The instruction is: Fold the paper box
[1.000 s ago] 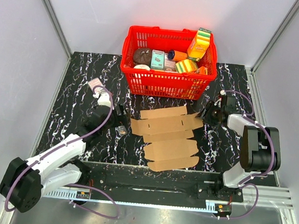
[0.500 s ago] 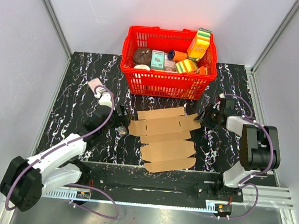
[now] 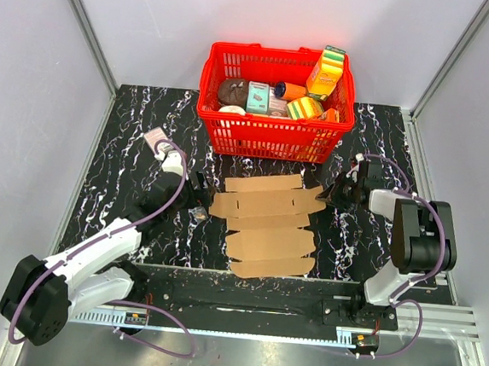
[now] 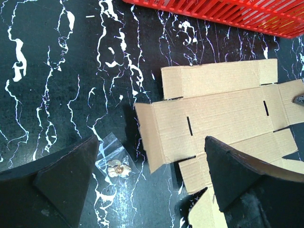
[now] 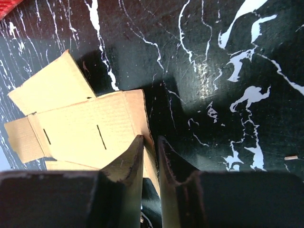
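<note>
**Operator:** Currently, which step is in hand?

**Technician:** The first grasp, by my reading. The paper box [image 3: 267, 223] lies flat and unfolded on the table [image 3: 130, 122], between the two arms and just in front of the red basket [image 3: 270, 138]. No panel stands upright yet, so nearly all of the folding is left to do.

**Operator:** State of each claw?

**Technician:** Right gripper [image 5: 149, 142]: jaws narrow, pinching the box's right end flap, with the cardboard edge running between the fingers. Left gripper [image 4: 151, 145]: jaws wide, holding nothing, poised over the box's left end flap.

**Operator:** What does the next move call for?

**Technician:** Probably raising the pinched flap along its crease. The left gripper would need to pin or take the opposite end, because a light sheet is likely to slide on this smooth-looking top.

**Operator:** Surface and room?

**Technician:** The top is black with white marble veining. A small clear plastic bag [image 4: 115, 164] lies just beside the box's left edge, near the left finger. A small pinkish box [image 3: 156, 138] sits further left. Plain pale walls [image 3: 30, 87] enclose three sides, with metal corner posts.
</note>
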